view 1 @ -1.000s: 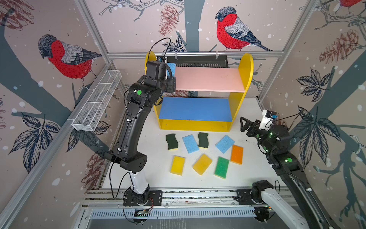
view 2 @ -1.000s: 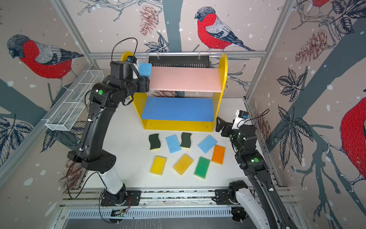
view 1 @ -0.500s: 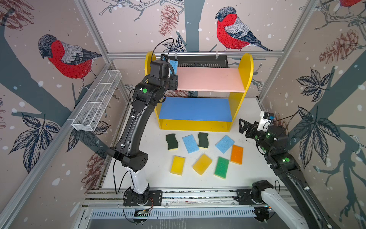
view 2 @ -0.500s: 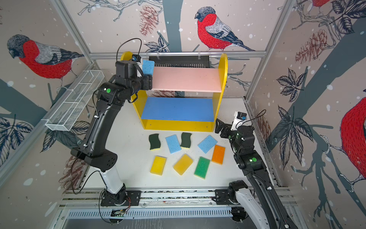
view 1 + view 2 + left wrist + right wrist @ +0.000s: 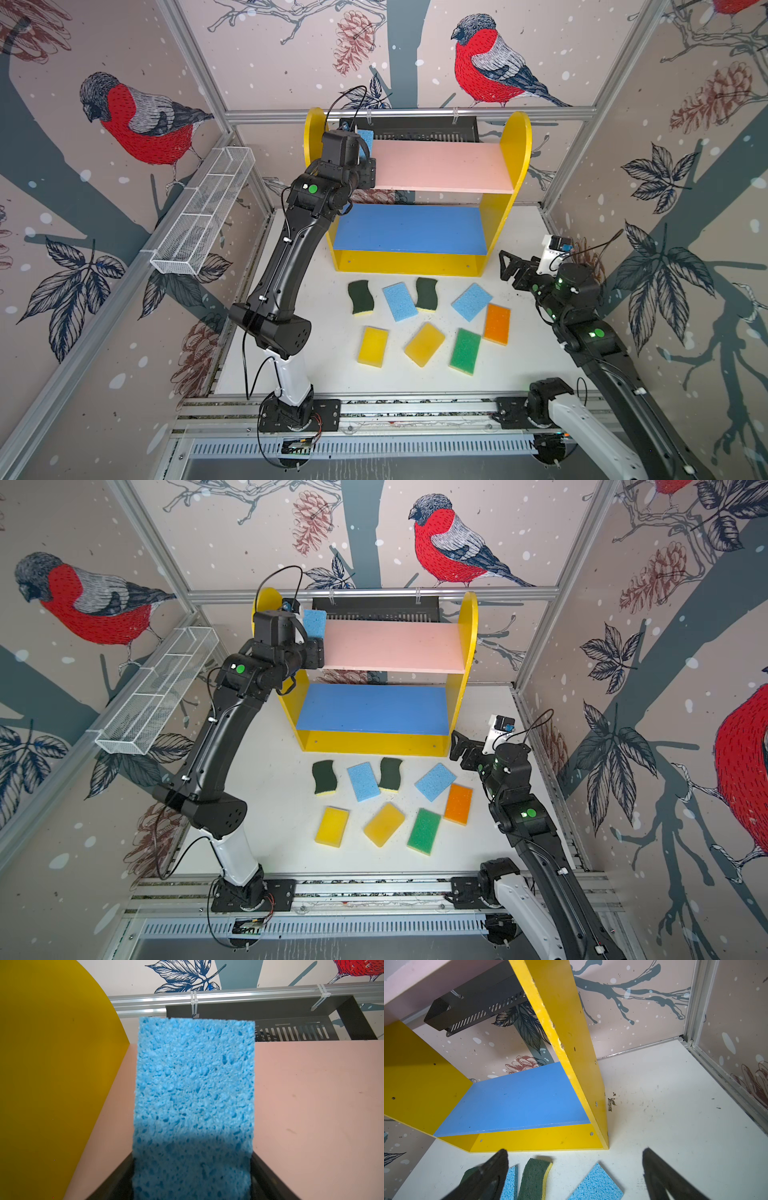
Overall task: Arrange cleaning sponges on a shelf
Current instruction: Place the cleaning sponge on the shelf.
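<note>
My left gripper (image 5: 192, 1178) is shut on a light blue sponge (image 5: 194, 1088) and holds it over the left end of the shelf's pink top board (image 5: 440, 166), beside the yellow side panel (image 5: 52, 1076). The held sponge (image 5: 314, 622) shows in both top views. On the table in front of the shelf lie two dark-green wavy sponges (image 5: 360, 297) (image 5: 427, 294), two light blue ones (image 5: 400, 301) (image 5: 471, 301), an orange one (image 5: 497, 324), two yellow ones (image 5: 373, 346) (image 5: 424, 344) and a green one (image 5: 465, 350). My right gripper (image 5: 576, 1167) is open and empty at the shelf's front right corner.
A long white wire-mesh basket (image 5: 203, 212) hangs on the left wall. A black slotted tray (image 5: 424, 126) is fixed to the rail behind the shelf. The blue middle board (image 5: 409, 228) is bare. Aluminium rails (image 5: 374, 411) run along the table's front edge.
My left arm has carried the blue sponge a little to the right, further over the pink board's left end. The right gripper has sunk slightly.
</note>
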### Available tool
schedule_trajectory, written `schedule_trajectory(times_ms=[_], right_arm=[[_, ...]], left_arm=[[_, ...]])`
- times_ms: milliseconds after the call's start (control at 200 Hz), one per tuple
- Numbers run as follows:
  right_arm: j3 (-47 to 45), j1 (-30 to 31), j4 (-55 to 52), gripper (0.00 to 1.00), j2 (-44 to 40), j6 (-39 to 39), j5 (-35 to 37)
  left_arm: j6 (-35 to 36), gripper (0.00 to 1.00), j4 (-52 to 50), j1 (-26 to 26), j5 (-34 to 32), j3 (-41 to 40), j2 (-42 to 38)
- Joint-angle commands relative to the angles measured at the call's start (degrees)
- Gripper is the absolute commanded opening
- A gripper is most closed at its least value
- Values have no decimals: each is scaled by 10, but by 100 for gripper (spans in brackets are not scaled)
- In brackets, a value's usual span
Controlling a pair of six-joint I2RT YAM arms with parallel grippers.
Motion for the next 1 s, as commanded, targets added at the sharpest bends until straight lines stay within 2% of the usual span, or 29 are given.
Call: schedule_trajectory(times_ms=[0, 575, 720, 991], right_arm=[[-1, 1, 21, 100, 0, -1, -2], [-7, 1, 22, 100, 2, 0, 0], [-2, 1, 18, 100, -2, -3, 3], [0, 3, 14, 100, -5, 3, 0]], left_arm=[[-12, 76, 37, 0, -6, -2, 3], [-54, 81, 36, 1, -30, -13, 25], [-72, 85, 20, 2, -20, 8, 37], [-81, 85, 28, 2, -8, -6, 23]])
